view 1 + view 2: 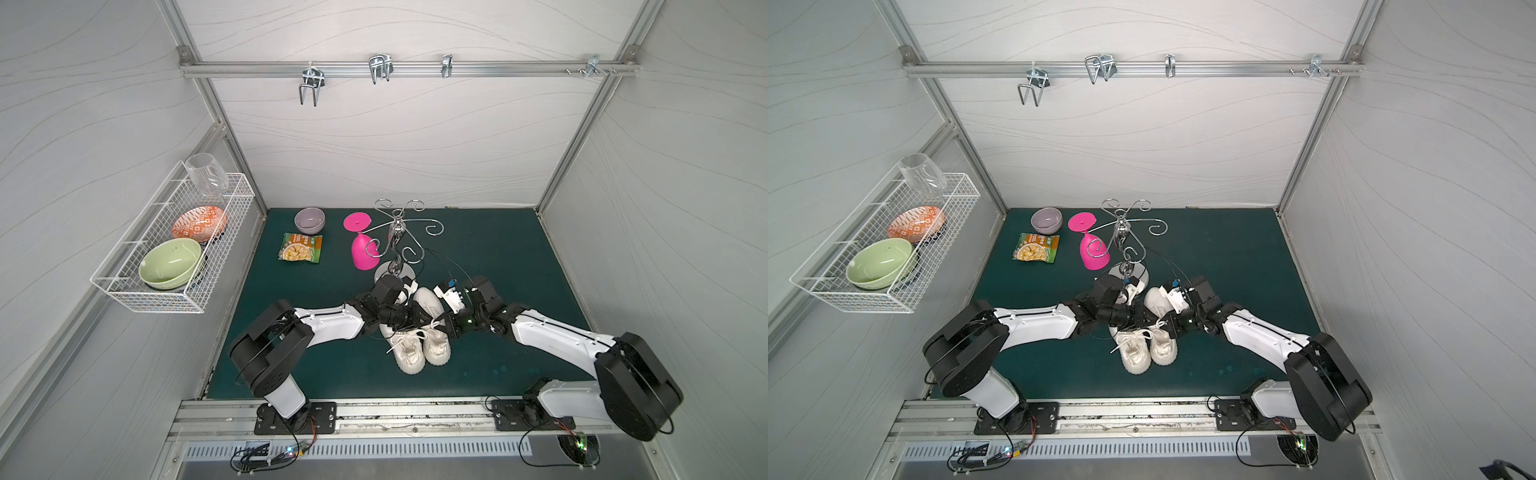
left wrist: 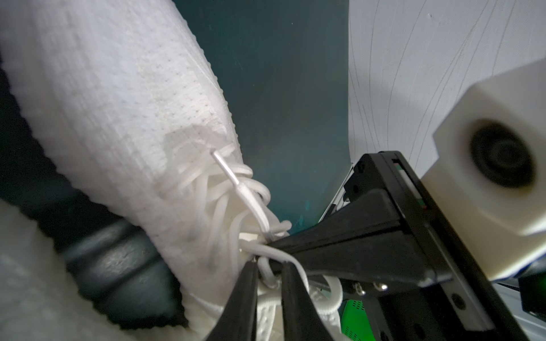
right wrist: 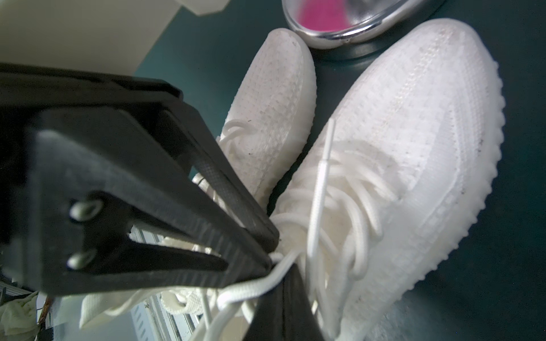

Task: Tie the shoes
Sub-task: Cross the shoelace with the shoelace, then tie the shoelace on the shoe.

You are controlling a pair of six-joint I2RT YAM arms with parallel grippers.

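Note:
Both top views show the shoes side by side mid-mat: one cream-white shoe (image 1: pixel 409 355) (image 1: pixel 1136 355) with loose laces, the other shoe (image 1: pixel 437 347) (image 1: pixel 1163 349) to its right. Over the right-hand shoe's laces my two grippers meet tip to tip. The left gripper (image 1: pixel 419 320) (image 2: pixel 270 264) has a narrow gap between its fingers, and a lace loop (image 2: pixel 270 276) shows in that gap. The right gripper (image 1: pixel 441 323) (image 3: pixel 285 271) is shut, with a white lace (image 3: pixel 254 288) pinched at its tip. A lace end with a clear tip (image 2: pixel 236 180) lies across the knit upper.
A chrome hook stand (image 1: pixel 395 272) rises just behind the shoes, with a pink glass (image 1: pixel 363 251) standing upside down beside it. A grey bowl (image 1: pixel 309 220) and a snack packet (image 1: pixel 301 247) lie at the back left. A wire basket (image 1: pixel 124 297) with bowls hangs on the left wall.

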